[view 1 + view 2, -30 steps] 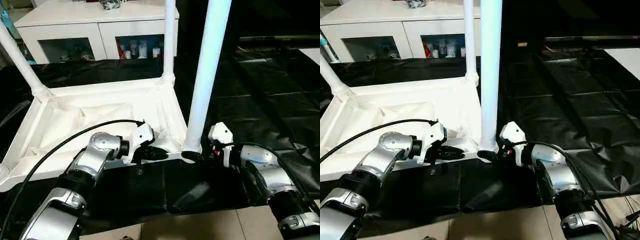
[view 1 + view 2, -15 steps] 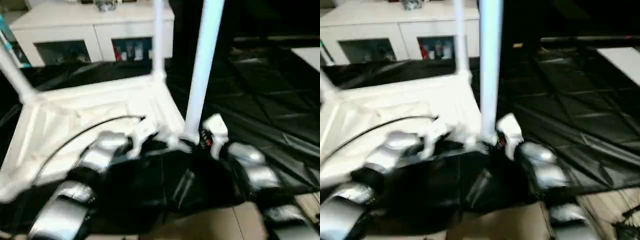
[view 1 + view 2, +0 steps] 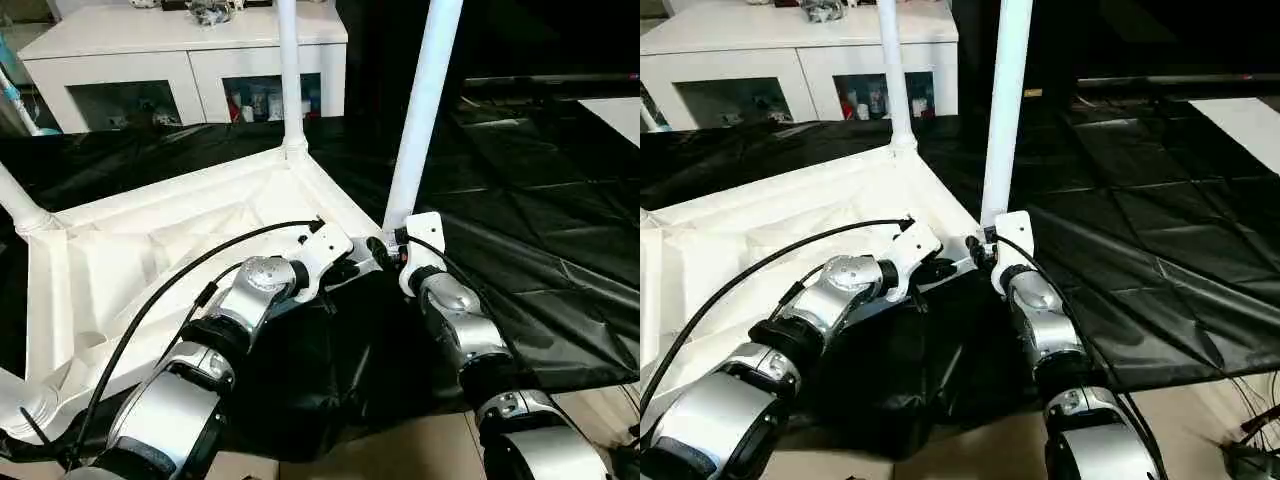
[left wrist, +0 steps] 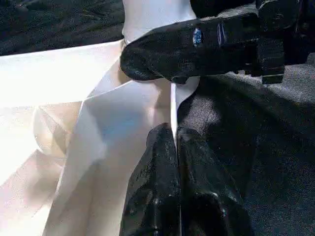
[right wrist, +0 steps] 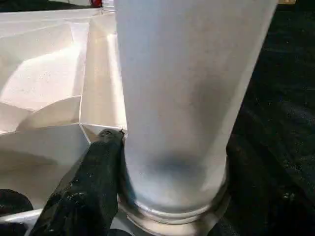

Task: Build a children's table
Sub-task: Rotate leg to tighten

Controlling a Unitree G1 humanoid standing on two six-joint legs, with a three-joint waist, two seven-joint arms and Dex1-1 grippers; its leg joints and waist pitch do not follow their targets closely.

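The children's table (image 3: 170, 250) lies upside down on the black-draped worktop (image 3: 540, 230) with legs standing in at least three corner sockets, the near-left corner unclear, while the right gripper (image 3: 385, 250) has its jaws clamped round the near-right leg (image 3: 425, 110) at its base and the left gripper (image 4: 174, 162), jaws together, pinches the tabletop's rim beside it.

Nothing readable turned up anywhere in these views. The one candidate was a small round blue mark on the black finger (image 4: 197, 37) of the right gripper, seen from the left wrist, and beside it a second faint mark, but both were too small to make out as letters or a brand. The items behind the cabinet glass (image 3: 268, 100) showed colour only, no legible labels.
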